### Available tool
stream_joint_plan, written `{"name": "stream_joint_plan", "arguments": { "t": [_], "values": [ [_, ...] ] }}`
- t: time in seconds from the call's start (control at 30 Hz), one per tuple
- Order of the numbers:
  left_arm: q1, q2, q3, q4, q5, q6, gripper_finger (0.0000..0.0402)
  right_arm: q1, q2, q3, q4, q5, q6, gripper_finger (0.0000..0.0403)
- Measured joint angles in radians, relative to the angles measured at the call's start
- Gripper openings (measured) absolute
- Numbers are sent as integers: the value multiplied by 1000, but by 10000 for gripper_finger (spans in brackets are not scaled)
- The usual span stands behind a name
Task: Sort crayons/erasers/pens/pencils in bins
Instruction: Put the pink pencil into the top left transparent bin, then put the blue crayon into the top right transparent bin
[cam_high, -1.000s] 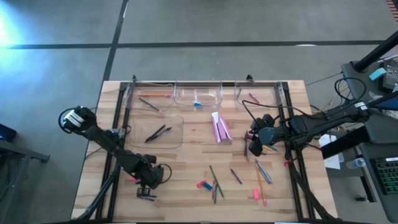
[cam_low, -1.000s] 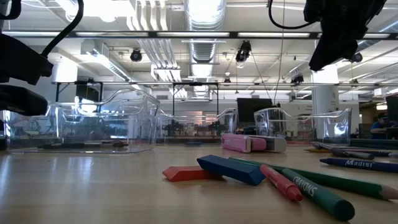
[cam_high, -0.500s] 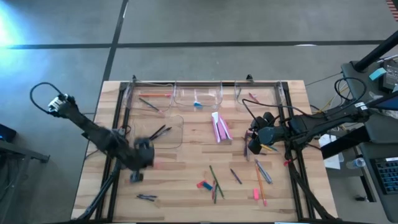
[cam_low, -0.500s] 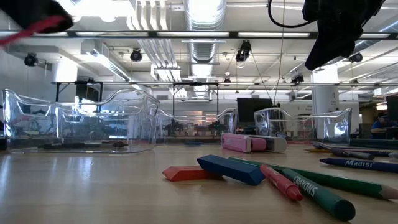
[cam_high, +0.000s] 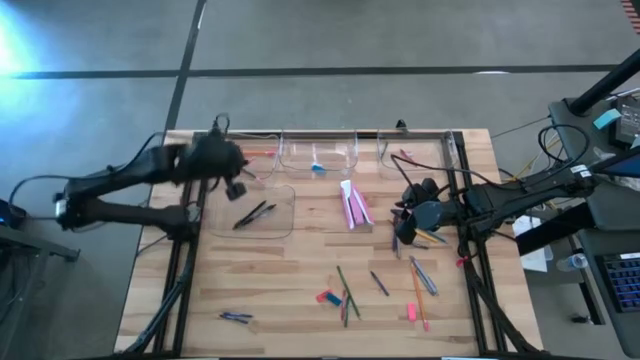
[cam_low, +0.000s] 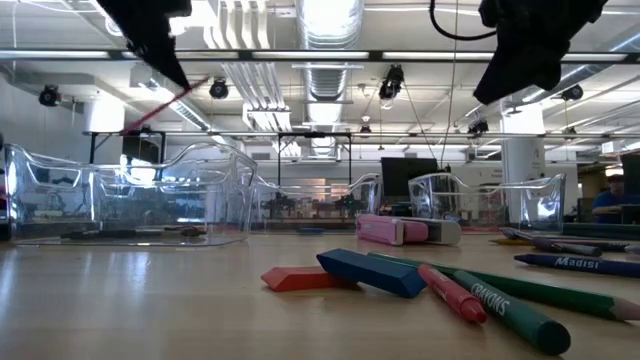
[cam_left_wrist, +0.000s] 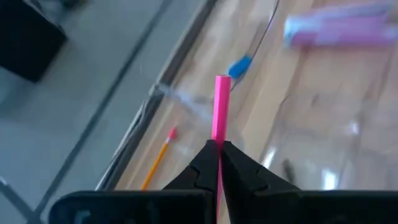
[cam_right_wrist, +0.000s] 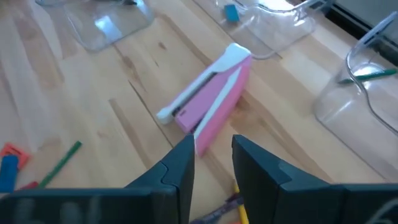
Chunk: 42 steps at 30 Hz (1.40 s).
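Note:
My left gripper (cam_high: 236, 183) is shut on a thin pink stick (cam_left_wrist: 221, 106), high above the clear bins at the table's far left; in the low view (cam_low: 178, 78) the stick (cam_low: 160, 108) slants below it. Three clear bins (cam_high: 320, 155) stand along the far edge and a wider one (cam_high: 255, 210) in front of them. An orange pencil (cam_left_wrist: 155, 165) and a blue eraser (cam_left_wrist: 239, 65) lie in the bins. My right gripper (cam_high: 403, 228) is open and empty above the table, just right of a pink and white stapler. My left gripper pinches the pink stick between its two fingertips (cam_left_wrist: 205, 163). Most of the stick's length (cam_left_wrist: 219, 134) juts out past the fingertips, along the fingers' line. The stick is lifted clear and slants down toward the bins in the low view.
Red and blue erasers (cam_high: 327, 297), green sticks (cam_high: 345, 295), a pink eraser (cam_high: 411, 312) and pens (cam_high: 425, 275) lie loose on the near half of the table. Dark pens (cam_high: 237, 317) lie at the near left. A metal frame (cam_high: 300, 133) edges the table.
My left gripper has risen from the table's near left and swung toward the far edge, carrying the pink stick up clear of the table to above the far-left bins. It stays shut on the stick.

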Motion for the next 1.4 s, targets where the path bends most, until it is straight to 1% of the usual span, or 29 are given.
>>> {"name": "stream_joint_plan", "arguments": {
  "t": [0.07,0.13,0.2,0.27,0.33,0.4,0.47,0.57,0.7,0.77,0.8,0.87,0.9,0.97,1.03,1.13,1.2,1.3,1.37,1.4],
  "values": [
    [140,54,10,-1,92,107,2,0,0,0,8,0,4,98],
    [240,118,25,4,129,193,2,0,0,0,7,-1,17,100],
    [304,182,32,0,132,273,2,0,0,0,7,-3,35,101],
    [337,244,38,1,134,329,2,0,0,0,6,-4,49,102],
    [352,296,41,-1,146,350,2,0,0,0,6,-5,56,101],
    [362,333,45,0,190,351,1,0,0,0,6,-8,57,99],
    [367,356,53,0,231,352,1,0,0,0,6,-11,57,97],
    [366,376,75,-10,244,350,11,0,0,0,6,-11,57,95],
    [366,366,149,-89,247,346,56,0,0,0,4,-11,54,98],
    [357,346,207,-151,266,309,83,0,0,0,1,-8,47,100],
    [346,332,239,-178,295,282,97,0,0,0,2,-4,41,101],
    [315,289,290,-219,397,238,120,0,0,0,2,-2,24,102],
    [287,267,308,-243,438,229,129,0,0,0,2,-2,20,102],
    [191,218,325,-296,453,220,139,0,0,0,2,0,11,100],
    [43,179,322,-355,445,174,142,0,0,0,2,0,10,97],
    [-222,145,297,-385,413,0,143,0,0,0,2,0,10,94],
    [-423,146,289,-379,347,-151,143,0,0,0,2,0,4,93],
    [-716,196,283,-359,210,-332,143,0,4,0,2,0,-4,94],
    [-880,259,281,-357,117,-417,143,0,4,0,2,0,-8,97],
    [-944,294,281,-357,92,-452,143,0,4,0,3,1,-9,98]
  ]
}}
